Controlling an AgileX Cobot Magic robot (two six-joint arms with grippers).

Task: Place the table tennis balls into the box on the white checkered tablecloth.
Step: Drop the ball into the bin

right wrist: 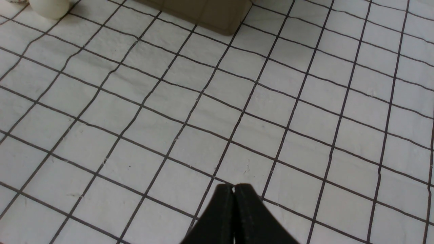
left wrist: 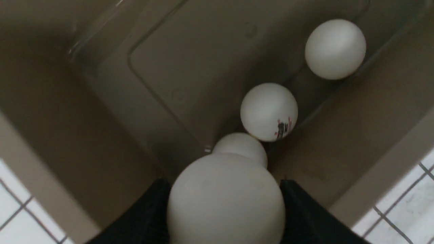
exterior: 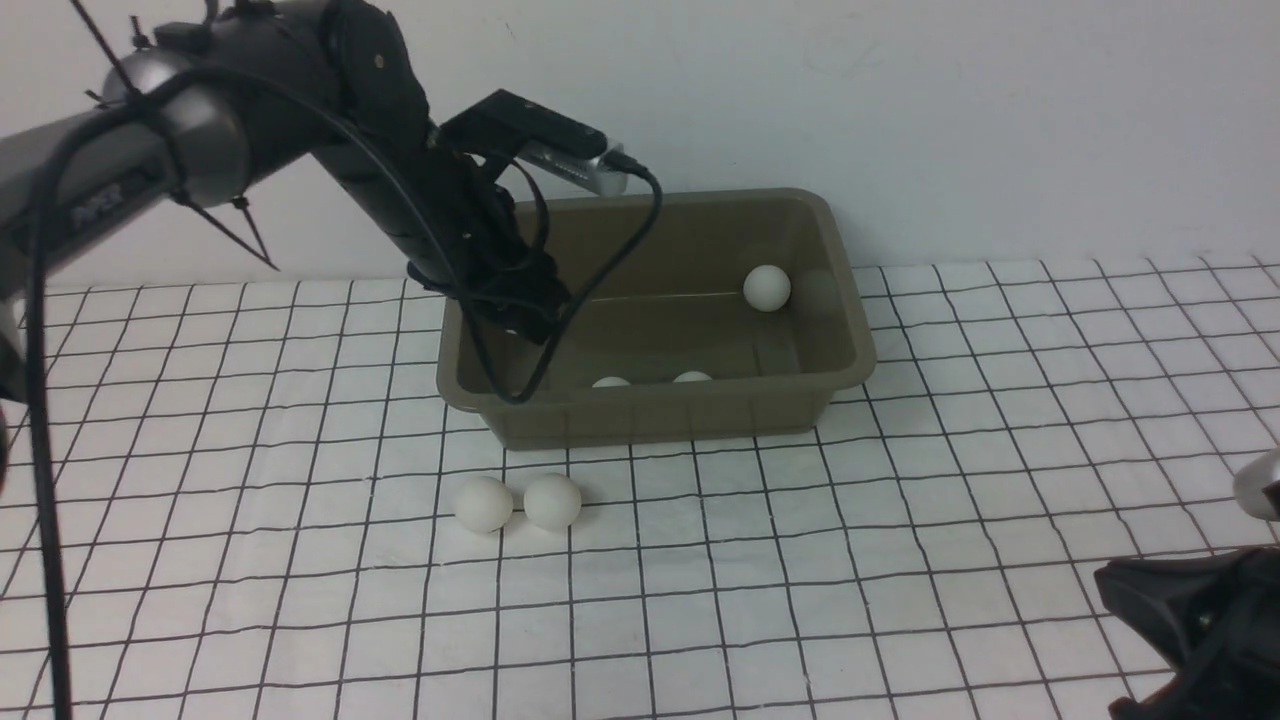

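L gripper [exterior: 512,318] clamped on ball [left wrist: 225,200], held above box [exterior: 845,330] floor | R gripper [right wrist: 234,193] pinched shut, empty, over cloth [right wrist: 135,118]

The left arm [exterior: 200,130] has a rounded silver-grey joint and a grey link with faint pale lettering, then glossy black casing bearing a small screw [exterior: 378,62]. Black cables [exterior: 610,255] loop along it, and thin black cable ties [exterior: 245,228] stick out. A black and silver camera block [exterior: 545,140] sits at the wrist. The left hand [exterior: 515,300] has matte black fingers [left wrist: 307,217]. The right hand [right wrist: 234,191] is black too, tapering like a wedge.
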